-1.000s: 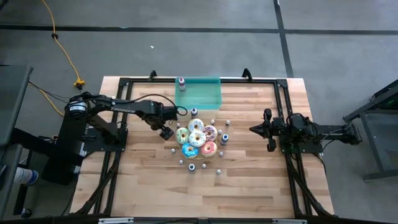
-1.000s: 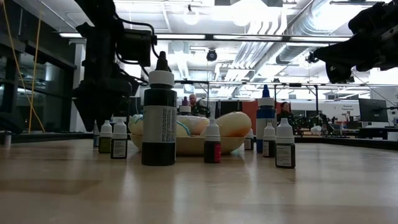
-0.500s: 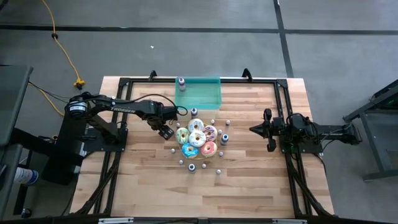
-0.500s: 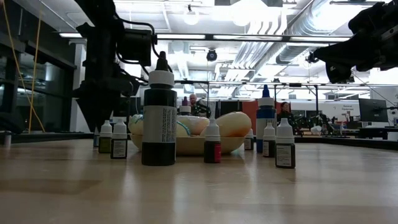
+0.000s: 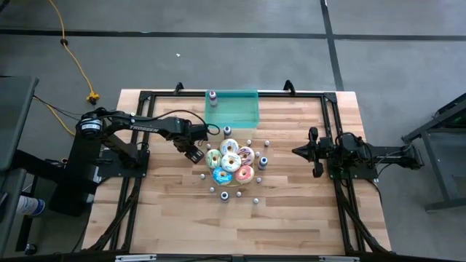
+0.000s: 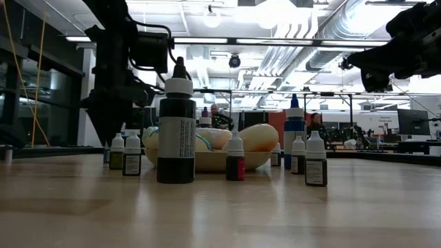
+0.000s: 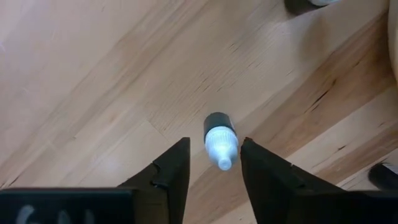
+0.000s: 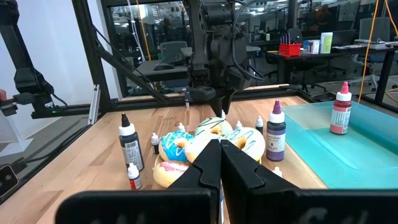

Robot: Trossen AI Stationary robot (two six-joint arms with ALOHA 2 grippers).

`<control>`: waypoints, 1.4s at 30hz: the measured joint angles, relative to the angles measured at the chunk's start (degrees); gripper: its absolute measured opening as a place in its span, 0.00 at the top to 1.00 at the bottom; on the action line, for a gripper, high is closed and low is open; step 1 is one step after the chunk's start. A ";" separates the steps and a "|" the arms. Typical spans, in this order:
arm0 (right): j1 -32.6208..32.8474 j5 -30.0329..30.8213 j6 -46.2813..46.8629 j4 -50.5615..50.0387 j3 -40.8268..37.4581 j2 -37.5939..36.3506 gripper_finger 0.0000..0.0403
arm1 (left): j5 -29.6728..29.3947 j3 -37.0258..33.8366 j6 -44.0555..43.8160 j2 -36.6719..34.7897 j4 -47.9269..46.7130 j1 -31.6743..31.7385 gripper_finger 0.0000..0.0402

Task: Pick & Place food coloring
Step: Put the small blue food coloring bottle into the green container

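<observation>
- Left gripper [image 7: 211, 163] fingers [image 7: 171, 171] stood narrowly apart around a white-capped food coloring bottle [image 7: 219, 138] on the bench [image 7: 93, 74], contact unclear.
- Right gripper [image 8: 220, 163] fingers looked pressed together; tips in view.

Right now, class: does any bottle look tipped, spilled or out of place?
Nothing stands out. The food coloring bottles stand upright around the donuts; no spill shows. One small bottle stands between the left gripper fingers.

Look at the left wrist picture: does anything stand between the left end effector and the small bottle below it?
Nothing visible does. The small white-capped bottle stands upright on bare wood directly between the two fingers of the left end effector, which flank it with a gap on each side.
</observation>
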 joint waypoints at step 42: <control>-0.01 -0.01 0.00 0.00 0.01 0.02 1.00 | 0.57 0.02 -0.02 0.00 0.69 -0.02 0.76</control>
